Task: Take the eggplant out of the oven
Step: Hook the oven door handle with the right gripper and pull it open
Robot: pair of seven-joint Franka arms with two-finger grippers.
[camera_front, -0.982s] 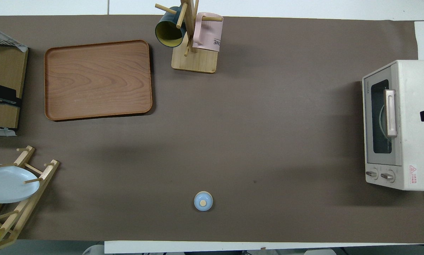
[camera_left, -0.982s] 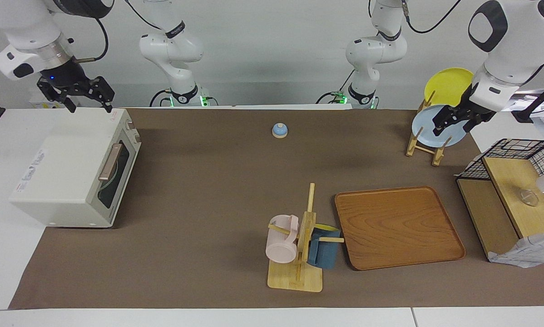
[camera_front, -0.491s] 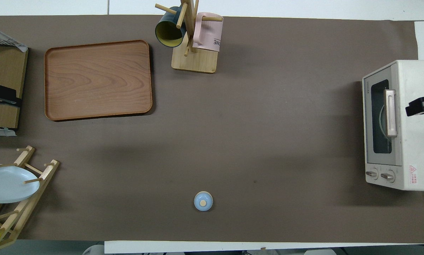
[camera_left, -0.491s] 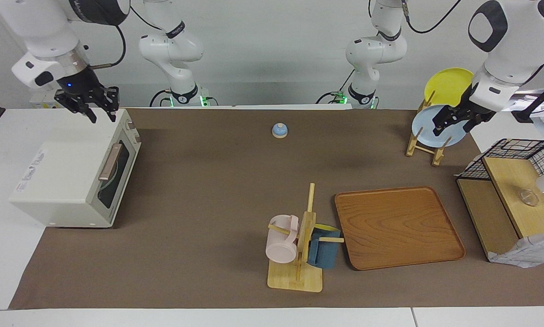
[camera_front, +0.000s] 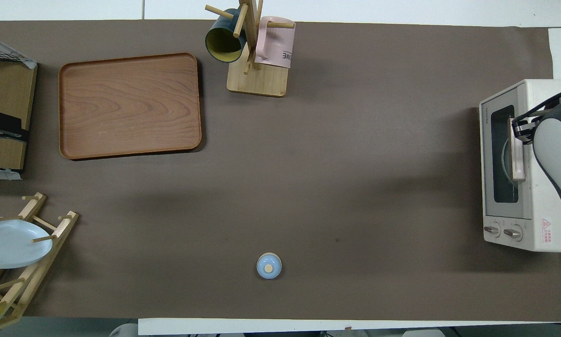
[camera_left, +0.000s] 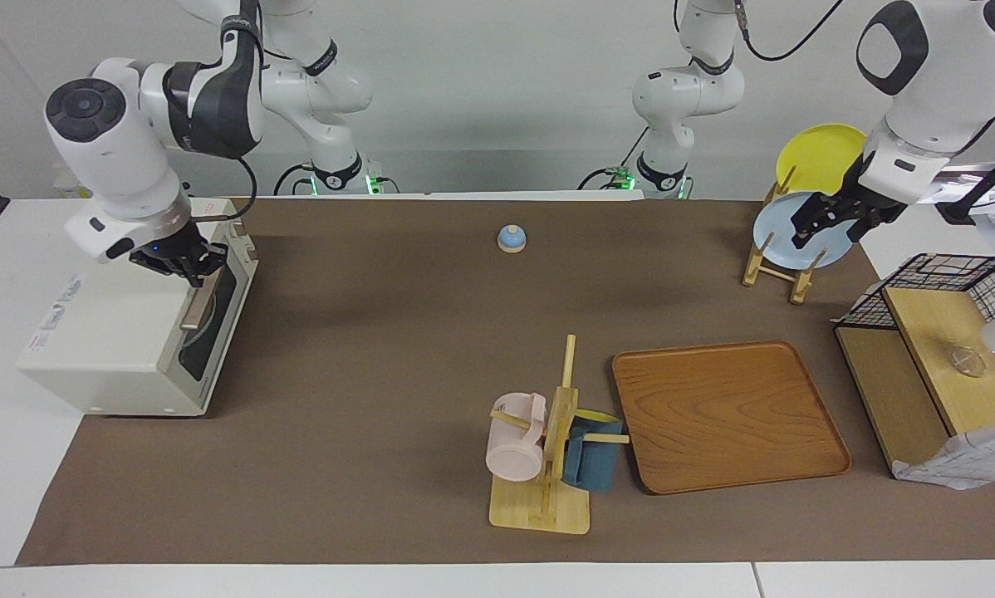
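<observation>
While your left end effector point(camera_left: 825, 223) is waiting over the plate rack point(camera_left: 776, 264), grip unreadable, your right end effector point(camera_left: 183, 264) is dropping onto the closed oven point(camera_left: 115, 332)'s handle point(camera_left: 202, 297), grip also unreadable.

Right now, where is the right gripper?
The right gripper is at the cream-white toaster oven, at the right arm's end of the table, over the upper end of its tan bar handle; the dark glass door is shut.

Cream oven point(camera_left: 124, 332) shut (eggplant unseen).

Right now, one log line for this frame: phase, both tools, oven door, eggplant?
phase: reach for door | right tool: at oven handle | left tool: waiting over plate rack | door: shut | eggplant: not visible
</observation>
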